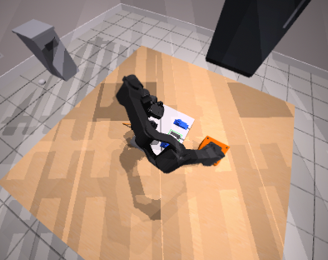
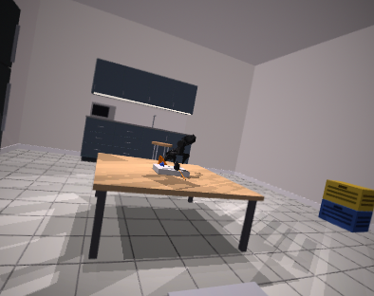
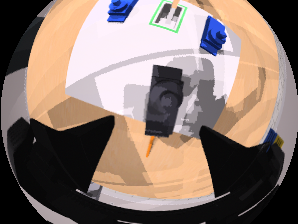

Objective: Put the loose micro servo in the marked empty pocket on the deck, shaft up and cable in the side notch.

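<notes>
The loose black micro servo (image 3: 162, 95) (image 1: 152, 124) lies on the white deck (image 3: 100, 65) (image 1: 170, 116), near its edge, with a round boss facing the camera. Its orange cable (image 3: 149, 148) (image 1: 126, 124) runs out past the deck's edge. The marked pocket (image 3: 164, 20) (image 1: 175, 135) is empty, framed in green, between two blue servos (image 3: 120, 10) (image 3: 214, 36). My gripper (image 3: 160, 125) is open with nothing between its fingers. In the wrist view its fingertips stand either side of the servo's lower part. It appears above the deck; the exact height cannot be told.
The blue servos (image 1: 181, 123) (image 1: 164, 145) stand up from the deck on both sides of the pocket. An orange plate (image 1: 224, 147) is under the arm's base, beside the deck. The arm crosses over part of the deck in the top view. The wooden table (image 1: 207, 200) carries everything.
</notes>
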